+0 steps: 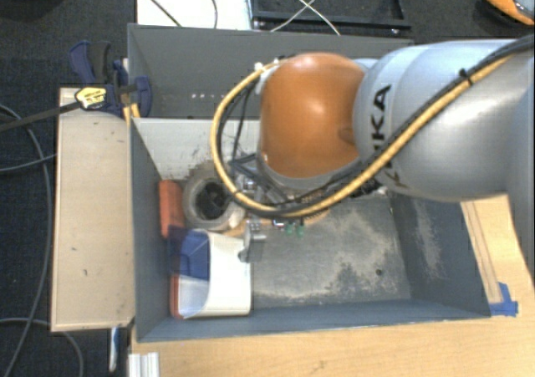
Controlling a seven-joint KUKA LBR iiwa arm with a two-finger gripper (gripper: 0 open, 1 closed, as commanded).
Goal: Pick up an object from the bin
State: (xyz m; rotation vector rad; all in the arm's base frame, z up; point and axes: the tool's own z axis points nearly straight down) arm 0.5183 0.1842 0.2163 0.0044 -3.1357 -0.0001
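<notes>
– Gripper: low in the left half of the bin, tucked under the arm's orange cover. A yellow cable loops round the wrist on its left.

– Spread or pressed together?

– Cannot tell; the cover and wrist hide most of it. Nothing visibly held.

– Nearest thing?

– Grey cup, just to its left. Round, upright, mouth up, dark hollow inside, dull pale rim. It stands near the bin's left wall, about midway down. Whether it touches the cup's lower right rim, cannot tell.

– What else lies close?

– Orange-red block, long and narrow, against the left wall, right beside the cup on its far side. Below the cup, a blue thing, folded or crumpled, kind unclear. It lies partly over a white box in the bin's lower left corner.

– Right half of the bin?

– Bare grey floor, scuffed and dusty.
</notes>
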